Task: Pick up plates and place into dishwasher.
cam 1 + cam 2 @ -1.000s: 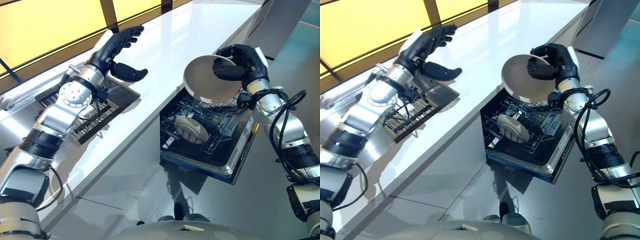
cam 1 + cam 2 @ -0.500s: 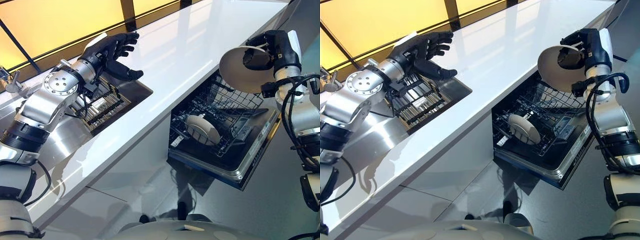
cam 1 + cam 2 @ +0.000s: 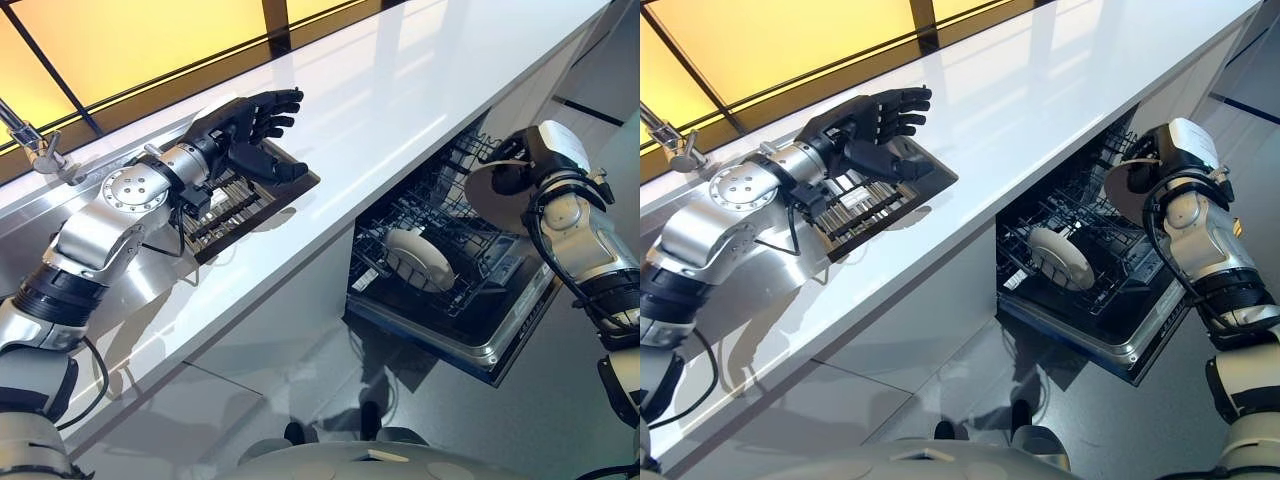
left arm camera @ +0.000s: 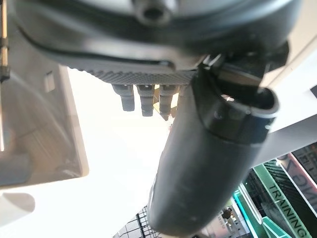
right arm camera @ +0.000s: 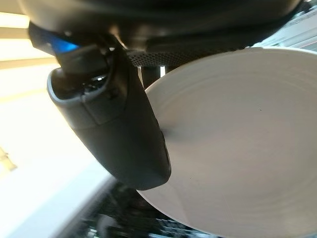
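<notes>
The right hand [image 3: 545, 150] grips a white plate [image 3: 500, 195] by its rim, thumb pressed on one face as the right wrist view shows, fingers behind the other. The plate is held on edge, tilted, above the far right part of the open dishwasher's rack [image 3: 440, 225], just beside the rack's wire wall and not resting in it. Lower in the same rack, a second white plate [image 3: 420, 258] stands upright between the tines, well apart from the held one. The rack is pulled out over the lowered dishwasher door [image 3: 480, 335], under the edge of the white countertop [image 3: 400, 80].

The left hand [image 3: 240, 125] hovers over the counter with its fingers spread and straight, thumb stretched out, holding nothing. It hangs just above a dark dish-drying rack [image 3: 235, 195] set in the steel sink area [image 3: 120, 300]. A metal tap [image 3: 30, 145] stands at the far left, near the yellow-lit window [image 3: 130, 35] that runs along the counter's back edge.
</notes>
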